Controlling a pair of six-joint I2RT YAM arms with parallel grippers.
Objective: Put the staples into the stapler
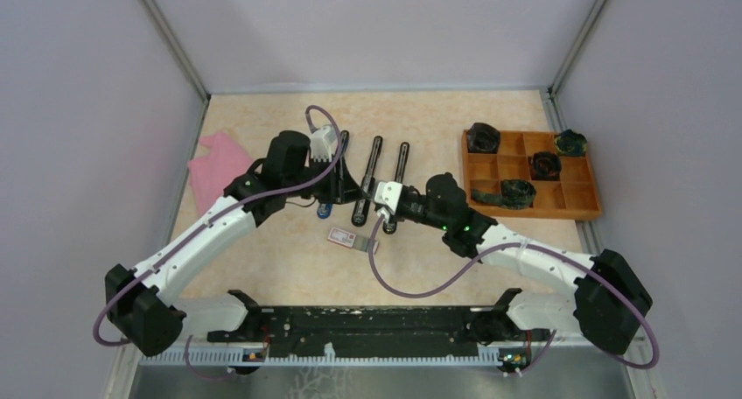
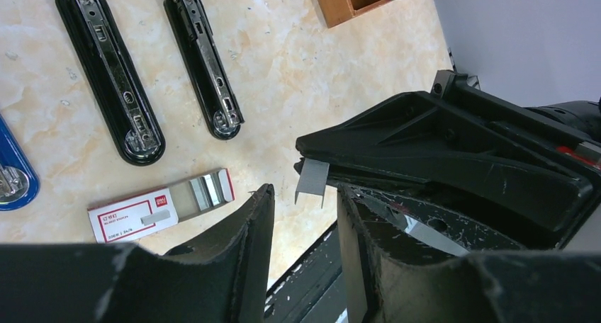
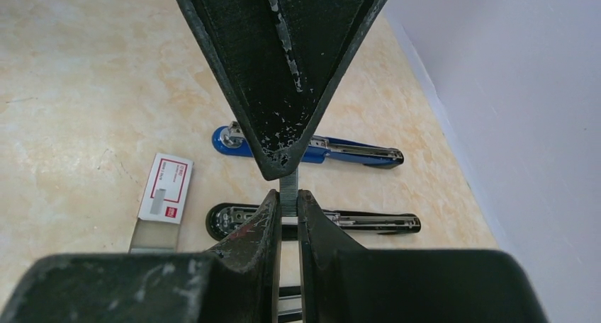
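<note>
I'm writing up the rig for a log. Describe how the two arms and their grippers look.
Both arms share one build: the left arm and right arm have white links between chunky black joints, each trailed by a looping purple cable. Small green lights glow on the right arm. The left gripper and right gripper have black wedge-shaped fingers scuffed with whitish specks.

Left end effector [image 2: 303, 195] fingers parted, right end effector [image 3: 289, 197] pinched tight, tips close together

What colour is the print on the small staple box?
Red, on the white staple box; the left wrist view shows it best.
</note>
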